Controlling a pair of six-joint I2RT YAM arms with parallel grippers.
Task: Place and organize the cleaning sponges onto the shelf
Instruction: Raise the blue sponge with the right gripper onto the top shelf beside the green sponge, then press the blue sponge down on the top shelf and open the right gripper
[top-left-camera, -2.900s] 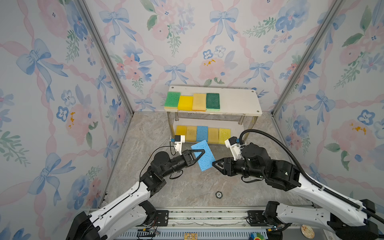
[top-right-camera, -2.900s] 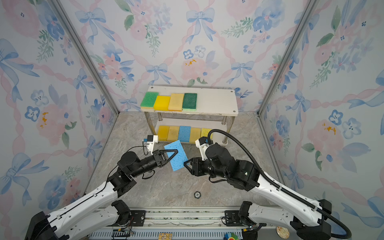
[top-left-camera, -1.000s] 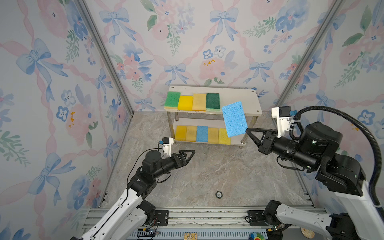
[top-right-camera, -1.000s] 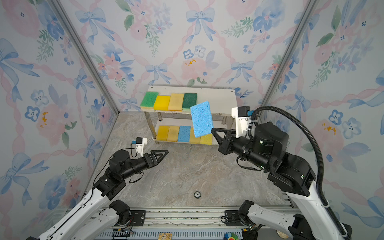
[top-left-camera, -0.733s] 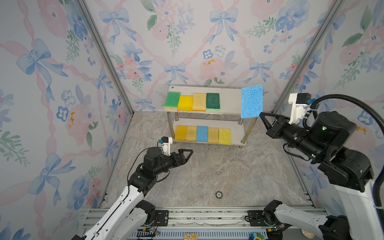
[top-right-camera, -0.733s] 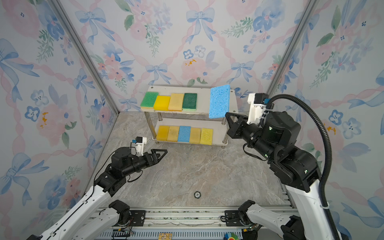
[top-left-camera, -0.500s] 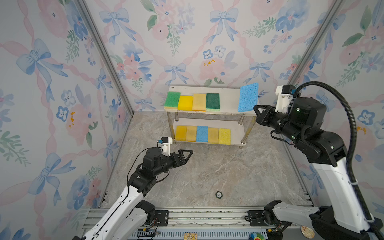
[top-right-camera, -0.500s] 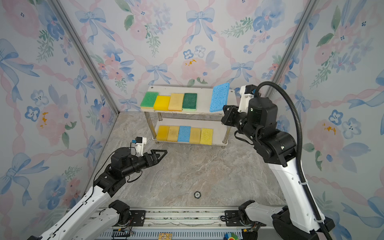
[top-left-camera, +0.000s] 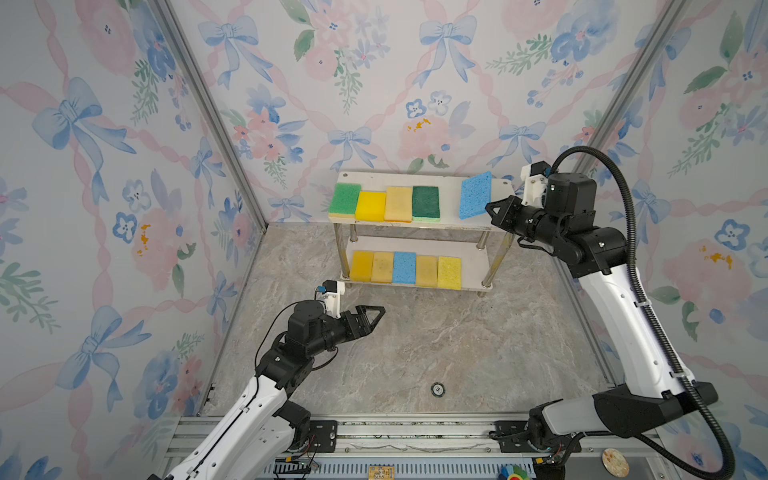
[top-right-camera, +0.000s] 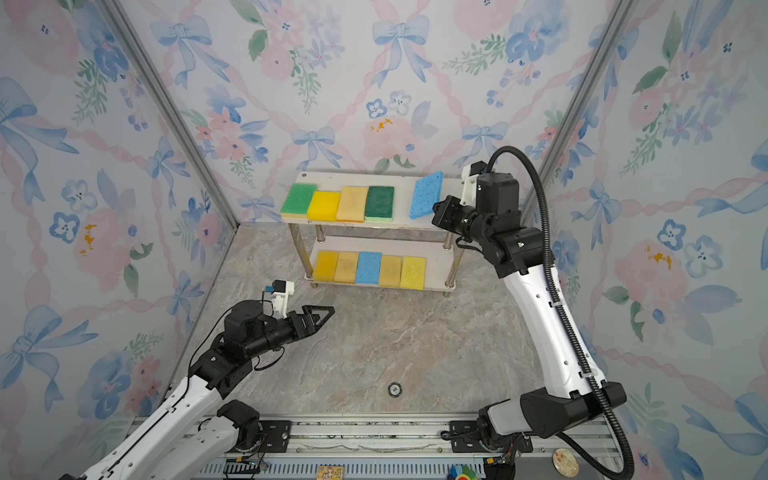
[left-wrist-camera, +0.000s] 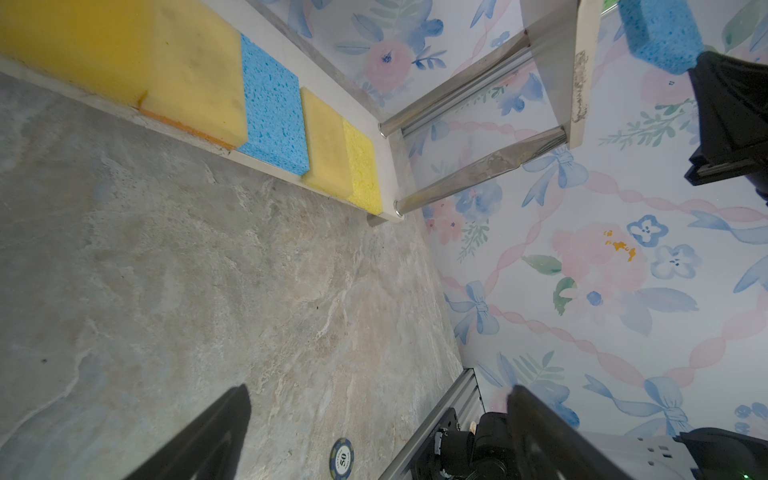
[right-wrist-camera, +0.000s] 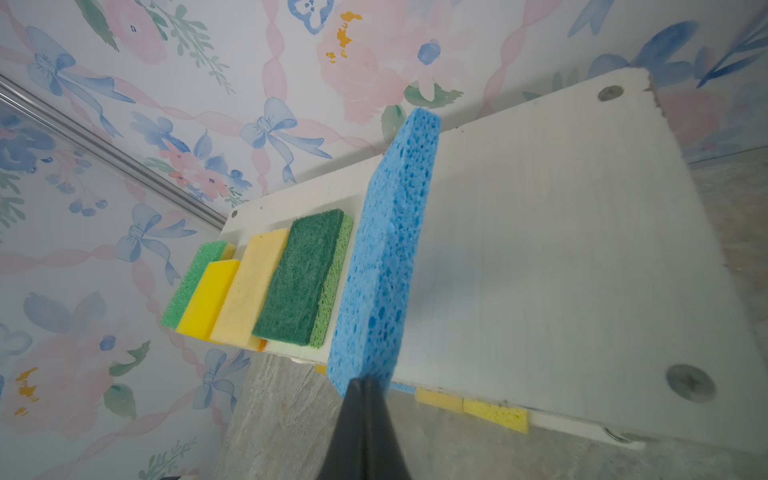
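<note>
Over the shelf (top-left-camera: 498, 259), right gripper (top-left-camera: 491, 206) clenched on a blue sponge (top-left-camera: 475, 195); left gripper (top-left-camera: 374, 318) released, holding nothing
In both top views the sponge tilts on edge above the top board's (top-left-camera: 451, 182) bare right end, beside four sponges (top-left-camera: 399, 203); five more (top-left-camera: 404, 268) line the lower board (top-left-camera: 473, 272); the left gripper hangs over the floor (top-left-camera: 415, 353). Left wrist view: its fingers (left-wrist-camera: 208, 432) stand wide apart, a round chip (left-wrist-camera: 343, 455) beyond. Right wrist view: the pinched tips bite the sponge's near edge, apart from the dark green scourer (right-wrist-camera: 299, 274)

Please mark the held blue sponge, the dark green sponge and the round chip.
held blue sponge (top-left-camera: 476, 195): a top view, face centre
dark green sponge (top-left-camera: 426, 202): a top view, top face
round chip (top-left-camera: 437, 389): a top view, centre
</note>
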